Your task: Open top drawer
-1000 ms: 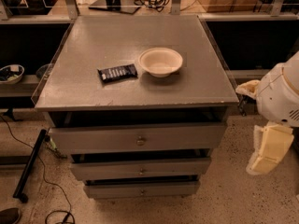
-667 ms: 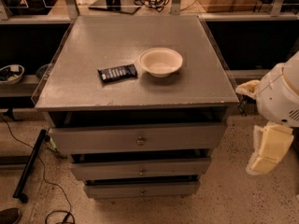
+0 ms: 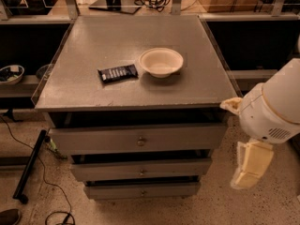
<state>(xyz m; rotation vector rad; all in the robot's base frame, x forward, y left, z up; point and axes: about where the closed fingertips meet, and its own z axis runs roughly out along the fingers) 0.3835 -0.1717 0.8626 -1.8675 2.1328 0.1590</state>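
camera view shows the gripper at the right edge, hanging downward below the rounded white arm housing, off the right-hand corner of the grey cabinet. whether the gripper is released or clenched cannot be told from this angle; it holds nothing that can be seen and touches neither the cabinet nor any drawer.

to the left of the gripper and a little higher in the picture sits the top drawer, a wide grey front just under the cabinet's top surface, with a small round brass knob at its centre. a dark gap runs between the drawer front's upper edge and the top surface. the knob is well apart from the gripper, with the right half of the drawer front between them.

left of the gripper at about its own height is the middle drawer, and lower left of it the bottom drawer, each with a similar knob.

up and to the left of the gripper, on the cabinet's top surface, a pale bowl stands upright, and just beside it on its far side from the gripper lies a dark wrapped bar, flat and slightly angled.

far left of the gripper, a black pole and a thin cable lie on the speckled floor.
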